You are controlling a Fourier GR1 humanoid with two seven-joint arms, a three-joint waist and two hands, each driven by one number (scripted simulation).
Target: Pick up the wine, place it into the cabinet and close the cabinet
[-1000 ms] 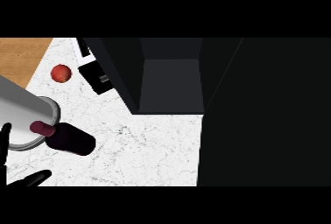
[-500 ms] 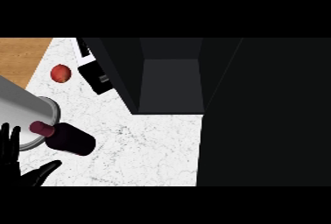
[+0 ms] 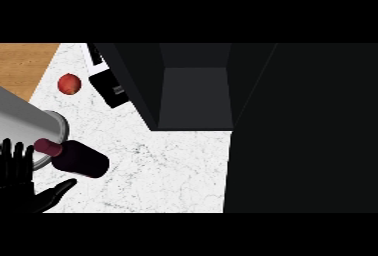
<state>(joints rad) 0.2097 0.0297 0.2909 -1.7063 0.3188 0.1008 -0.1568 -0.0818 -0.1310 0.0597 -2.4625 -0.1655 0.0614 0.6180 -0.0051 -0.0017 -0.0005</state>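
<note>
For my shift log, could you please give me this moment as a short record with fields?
wine: dark bottle standing on the white counter, left of the cabinet
cabinet: open, dark interior showing
left hand: open, beside the wine, not holding it
right hand: not in view
other: red round object near the counter's far left

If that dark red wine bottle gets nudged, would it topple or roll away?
Probably it could tip: the dark red wine bottle seems to stand upright, tall for its base, on the white marble counter. Once down, its round body would likely roll. It looks glassy, so perhaps slippery and breakable. The open black robot hand beside it isn't holding it yet.
</note>
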